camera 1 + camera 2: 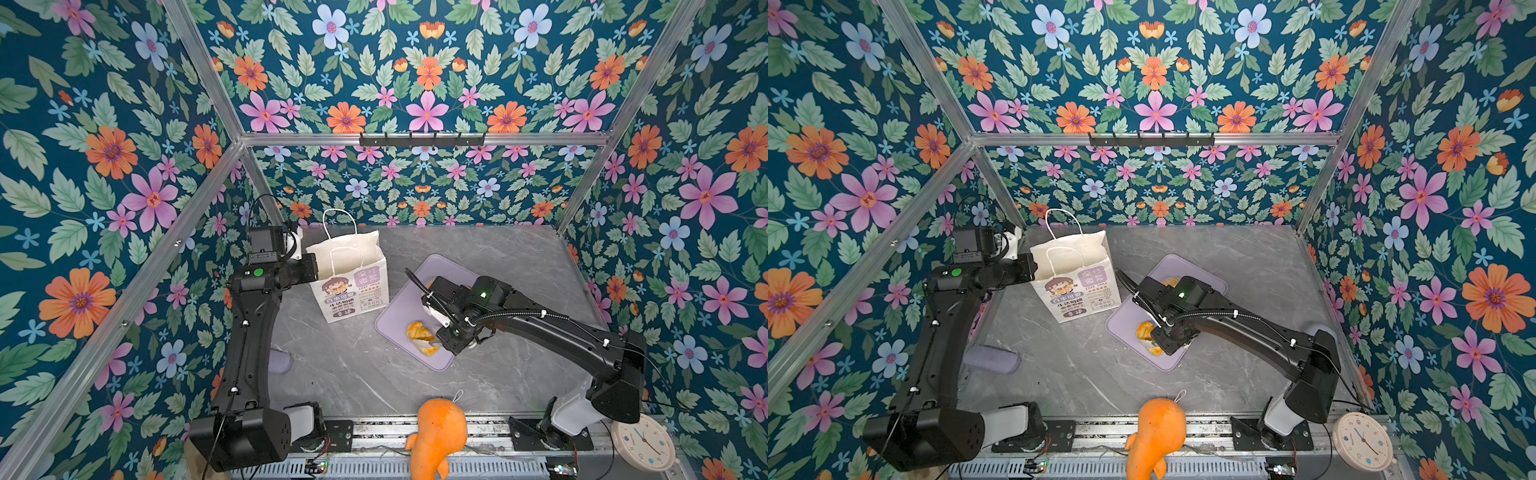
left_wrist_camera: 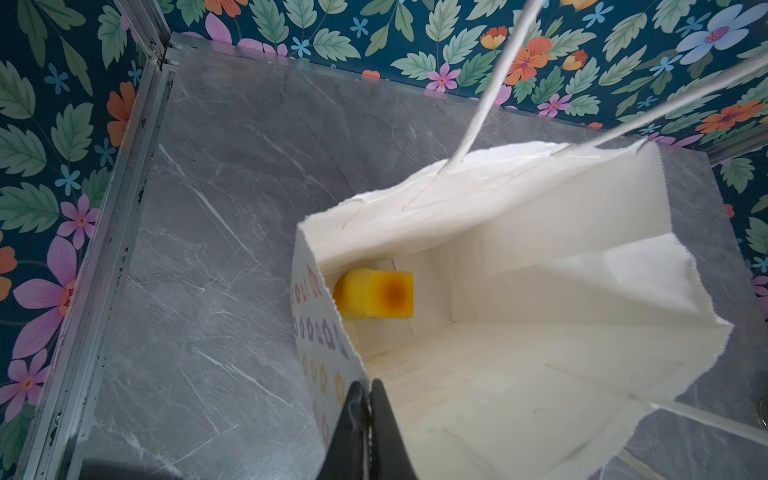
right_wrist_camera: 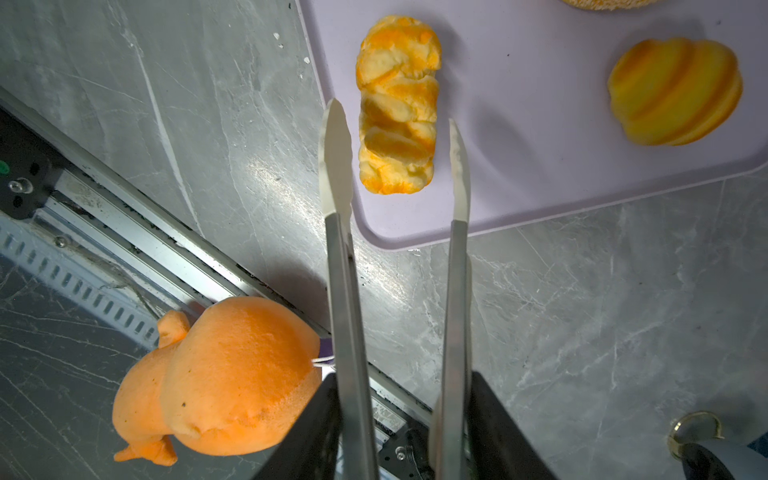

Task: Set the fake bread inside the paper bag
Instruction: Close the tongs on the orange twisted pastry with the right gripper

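Observation:
The white paper bag (image 1: 349,286) (image 1: 1075,286) stands upright, mouth open. My left gripper (image 2: 368,388) is shut on its rim (image 2: 332,332). A blocky loaf piece (image 2: 376,293) lies on the bag's bottom. My right gripper (image 3: 401,378) (image 1: 446,332) holds metal tongs (image 3: 338,249). The tongs' white tips (image 3: 336,124) stand apart on either side of the twisted roll (image 3: 397,104) (image 1: 1144,330), which lies on the lilac tray (image 3: 540,166). The ridged croissant (image 3: 675,89) and the edge of the speckled bun (image 3: 602,3) lie further along the tray. The arm hides most of them in both top views.
A big orange plush toy (image 1: 438,432) (image 3: 220,374) sits on the front rail. A round clock (image 1: 642,442) lies at the front right. A grey-lilac cloth roll (image 1: 992,359) lies by the left arm. Floral walls close in three sides.

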Available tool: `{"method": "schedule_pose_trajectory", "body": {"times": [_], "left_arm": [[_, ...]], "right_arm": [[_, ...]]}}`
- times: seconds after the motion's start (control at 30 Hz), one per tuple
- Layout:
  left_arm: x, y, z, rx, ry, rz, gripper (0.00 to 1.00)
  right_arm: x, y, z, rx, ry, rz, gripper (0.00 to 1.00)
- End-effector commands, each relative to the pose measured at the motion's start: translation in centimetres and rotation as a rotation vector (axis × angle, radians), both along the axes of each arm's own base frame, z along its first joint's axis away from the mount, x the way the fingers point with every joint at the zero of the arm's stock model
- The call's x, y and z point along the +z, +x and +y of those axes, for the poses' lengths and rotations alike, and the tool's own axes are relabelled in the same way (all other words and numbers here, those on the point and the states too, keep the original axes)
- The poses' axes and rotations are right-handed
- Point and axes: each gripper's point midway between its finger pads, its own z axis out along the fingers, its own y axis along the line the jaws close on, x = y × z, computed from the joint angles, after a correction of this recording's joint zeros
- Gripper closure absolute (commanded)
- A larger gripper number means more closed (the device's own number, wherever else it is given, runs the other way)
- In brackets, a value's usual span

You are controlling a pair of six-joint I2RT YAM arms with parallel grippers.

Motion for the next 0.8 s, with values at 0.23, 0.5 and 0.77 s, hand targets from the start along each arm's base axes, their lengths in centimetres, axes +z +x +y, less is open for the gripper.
{"method": "schedule_pose_trajectory", "body": {"times": [0.23,0.5,0.77], "left_arm": [[0.3,0.0,-0.2,-0.012,0.000,-0.021,0.92],[0.4,-0.1,-0.3,-0.015,-0.002,-0.022,0.92],[0.5,-0.2,-0.2,-0.012,0.001,-0.027,0.92]], "right_arm": [[-1.3,-0.3,0.7,-0.008,-0.004,0.036,0.52],[-2.6,0.1,1.0,-0.013,-0.032,0.040,0.52],[-3.9,1.2,0.8,-0.043,-0.100,0.021,0.53]]}}
